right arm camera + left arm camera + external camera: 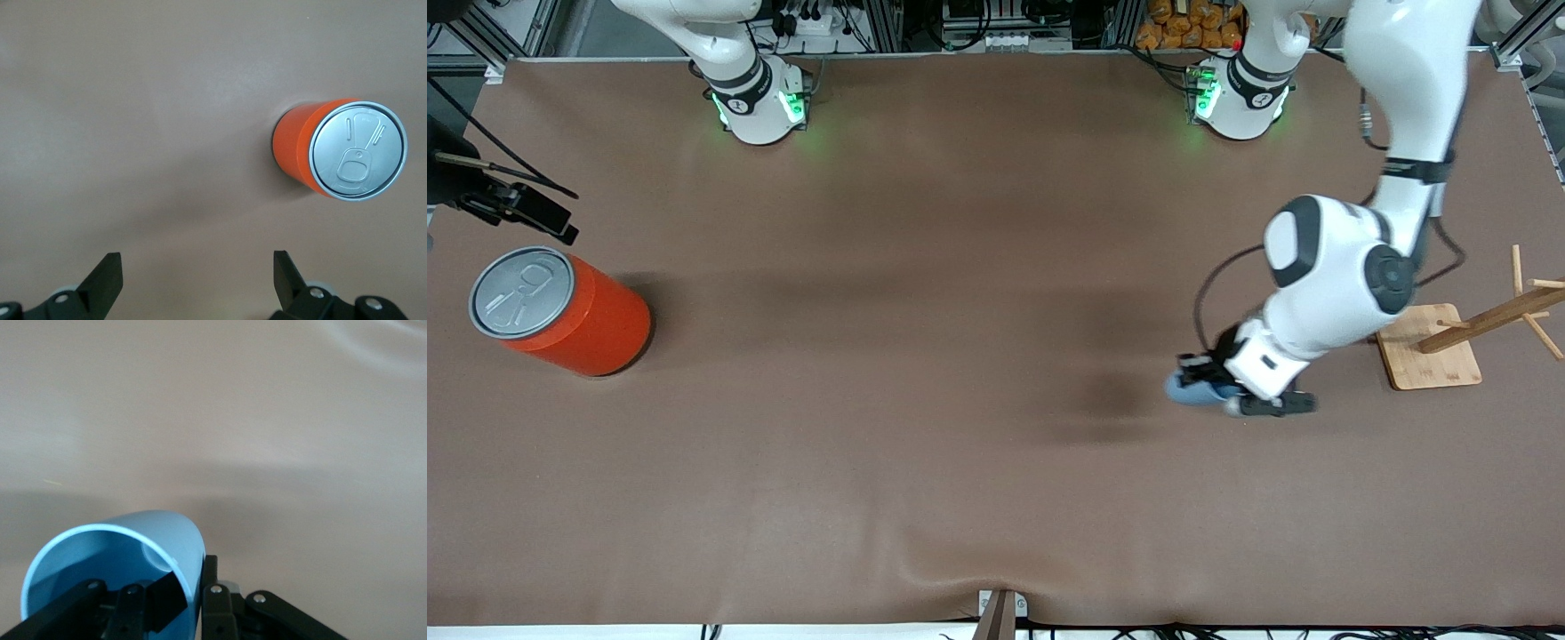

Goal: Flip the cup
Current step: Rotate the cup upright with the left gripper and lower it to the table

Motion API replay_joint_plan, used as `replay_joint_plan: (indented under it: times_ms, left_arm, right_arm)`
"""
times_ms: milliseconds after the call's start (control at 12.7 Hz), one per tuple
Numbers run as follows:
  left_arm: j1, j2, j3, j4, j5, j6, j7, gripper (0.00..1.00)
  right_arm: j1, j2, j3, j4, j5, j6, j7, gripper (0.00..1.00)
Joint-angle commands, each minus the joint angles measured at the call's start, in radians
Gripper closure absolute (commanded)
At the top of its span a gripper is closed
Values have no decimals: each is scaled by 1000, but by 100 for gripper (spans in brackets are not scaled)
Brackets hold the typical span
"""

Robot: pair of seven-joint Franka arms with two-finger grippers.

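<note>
Jaws of our left gripper [1209, 384] pinch one light-blue cup [1190, 390] by its wall, tilted above the surface [960, 356] near one wooden rack [1449, 342]. Our right gripper [197, 280] waits, spread wide, above one orange can [560, 311].

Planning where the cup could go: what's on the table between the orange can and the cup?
Nothing: the front view shows only bare brown cloth between the orange can and the cup, which the left gripper holds by its wall.

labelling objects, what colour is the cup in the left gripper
Light blue cup, pinched at its wall; best in the left wrist view.
</note>
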Motion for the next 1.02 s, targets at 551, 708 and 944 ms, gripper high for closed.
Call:
replay_joint_plan:
  times_ms: [551,708,944]
  left_arm:
    - [108,42,-13,-91,383,-14,-42,100]
    - [108,27,-23,-183,383,-16,-117,61]
    - [101,31,-23,-183,384,-16,-144,0]
  right_arm:
    - [59,28,-57,88,47,-42,-76,0]
    - [67,-41,-60,-10,44,-22,-60,0]
    - [67,-44,-60,-15,45,-22,-60,0]
